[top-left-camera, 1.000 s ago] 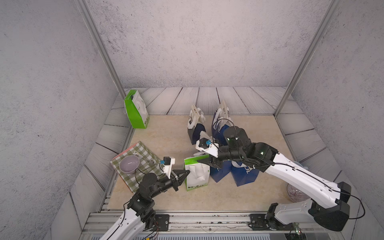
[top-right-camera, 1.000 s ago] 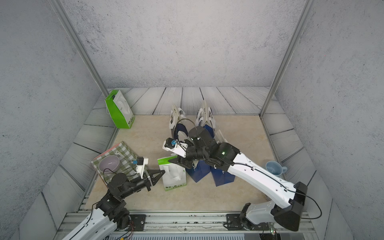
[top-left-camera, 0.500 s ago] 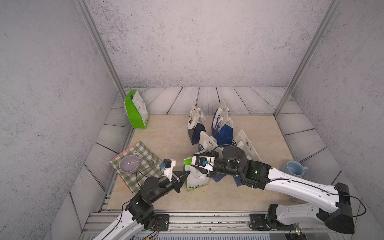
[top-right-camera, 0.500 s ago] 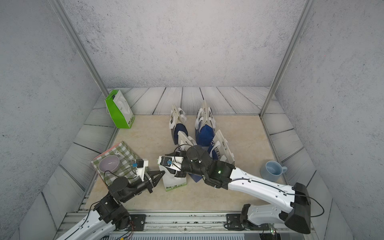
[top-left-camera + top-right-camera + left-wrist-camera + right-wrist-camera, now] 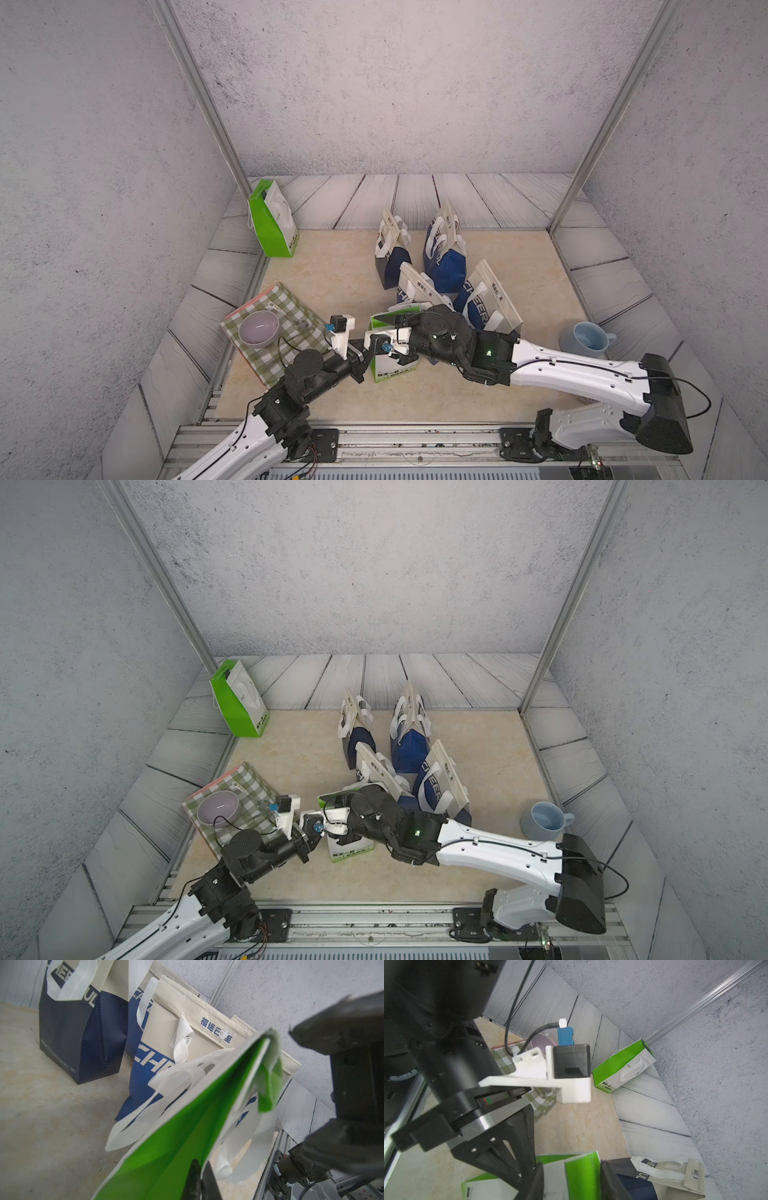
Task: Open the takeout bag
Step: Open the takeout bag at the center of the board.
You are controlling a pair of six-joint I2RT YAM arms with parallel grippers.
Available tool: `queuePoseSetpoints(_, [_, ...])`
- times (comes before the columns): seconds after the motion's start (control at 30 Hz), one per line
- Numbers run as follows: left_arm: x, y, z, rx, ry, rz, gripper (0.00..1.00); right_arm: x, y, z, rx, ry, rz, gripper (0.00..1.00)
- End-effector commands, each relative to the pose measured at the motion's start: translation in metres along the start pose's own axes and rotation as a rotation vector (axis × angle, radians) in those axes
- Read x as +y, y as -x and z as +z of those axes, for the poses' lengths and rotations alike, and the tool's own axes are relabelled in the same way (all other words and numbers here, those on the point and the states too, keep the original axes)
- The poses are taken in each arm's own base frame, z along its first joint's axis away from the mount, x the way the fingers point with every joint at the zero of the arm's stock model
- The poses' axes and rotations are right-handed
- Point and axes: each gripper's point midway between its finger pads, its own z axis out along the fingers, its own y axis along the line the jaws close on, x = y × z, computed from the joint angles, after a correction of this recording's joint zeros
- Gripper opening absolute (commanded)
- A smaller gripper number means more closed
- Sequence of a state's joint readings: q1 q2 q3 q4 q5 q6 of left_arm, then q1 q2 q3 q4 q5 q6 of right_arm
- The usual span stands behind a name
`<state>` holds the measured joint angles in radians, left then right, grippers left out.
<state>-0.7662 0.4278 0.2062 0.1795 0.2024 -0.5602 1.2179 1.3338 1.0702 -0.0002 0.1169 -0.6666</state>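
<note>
Clock set on a top view: 12 is the back wall (image 5: 395,104), centre is the takeout bag (image 5: 392,359).

Bag: green and white, standing on its base at the front middle of the beige tabletop (image 5: 332,270), between my two grippers. Mouth partly open. White handles (image 5: 166,1093) hang loose down both faces.

Left arm (image 5: 291,386): comes in low from 7 o'clock, elbow bent, forearm aimed toward 2. My left gripper (image 5: 201,1181) is closed tight, pinching the bag's top edge at its 9 o'clock end. In the left wrist view the edge runs out from between the fingers (image 5: 193,1178).

Right arm (image 5: 573,374): reaches in from 4 o'clock, forearm stretched nearly flat over the table, wrist at the bag's top from 3. My right gripper (image 5: 572,1183) stands about half apart, astride the green fold (image 5: 581,1174) at the bag's top. The fold lies against one finger and a gap shows to the other.

Around: four blue-and-cream bags (image 5: 442,266) at 12 to 2. The two nearest lean just behind the bag, and my right wrist and forearm cover their lower fronts. Checked cloth (image 5: 286,305) at 9, near, with a lilac bowl (image 5: 258,333) on it. Blue mug (image 5: 588,341) at 3, well apart. Second green bag (image 5: 272,224) at 11, far off by the back-left corner.
</note>
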Motion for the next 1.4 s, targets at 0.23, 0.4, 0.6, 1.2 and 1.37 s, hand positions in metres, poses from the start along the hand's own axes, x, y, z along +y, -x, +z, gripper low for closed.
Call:
queuePoseSetpoints(0.23, [-0.014,0.021,-0.003,-0.052,-0.029,0.026,0.0,-0.009,-0.015,0.014,0.103,-0.128,-0.103,0.46])
queuePoseSetpoints(0.4, [-0.014,0.02,-0.005,-0.051,-0.03,0.029,0.0,-0.017,-0.017,0.015,0.118,-0.19,-0.11,0.43])
queuePoseSetpoints(0.6, [-0.015,0.019,-0.005,-0.047,-0.034,0.027,0.0,-0.019,-0.02,0.018,0.138,-0.205,-0.128,0.38])
queuePoseSetpoints(1.2, [-0.01,0.015,-0.005,-0.031,-0.013,0.032,0.0,-0.02,-0.02,0.012,0.133,-0.208,-0.091,0.15])
queuePoseSetpoints(1.37, [-0.01,0.014,-0.006,-0.027,-0.012,0.034,0.0,-0.019,-0.021,0.011,0.134,-0.205,-0.084,0.22])
